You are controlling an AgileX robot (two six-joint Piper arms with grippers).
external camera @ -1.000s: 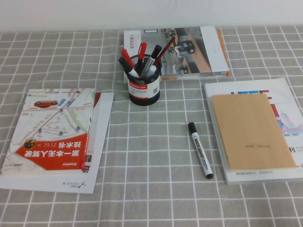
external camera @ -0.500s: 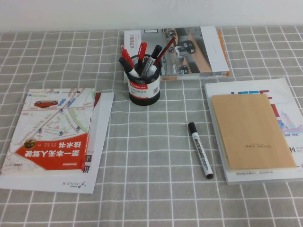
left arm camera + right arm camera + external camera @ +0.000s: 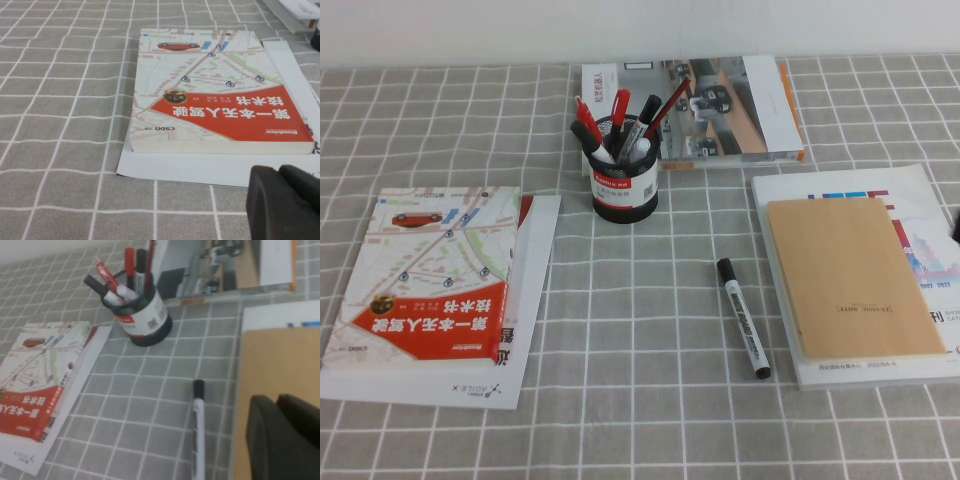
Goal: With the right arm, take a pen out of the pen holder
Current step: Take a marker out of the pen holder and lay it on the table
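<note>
A black mesh pen holder (image 3: pixel 623 185) with a white label stands at the table's far middle, holding several red and black pens (image 3: pixel 617 112). It also shows in the right wrist view as pen holder (image 3: pixel 145 317). A white board marker (image 3: pixel 743 317) with a black cap lies flat on the cloth between the holder and the books on the right. My right gripper (image 3: pixel 276 400) is shut and empty, hovering over the tan notebook (image 3: pixel 272 370), well short of the holder. Only a dark sliver of it (image 3: pixel 957 228) shows in the high view. My left gripper (image 3: pixel 280 171) is shut beside the red map book (image 3: pixel 215 95).
The red map book on white paper (image 3: pixel 430 275) lies at the left. A closed book (image 3: pixel 720 105) lies behind the holder. The tan notebook (image 3: pixel 850 275) rests on a white booklet at the right. A grey checked cloth (image 3: pixel 640 330) covers the table.
A dark sliver of my right gripper has come into the high view at its right edge. Nothing on the table has moved.
</note>
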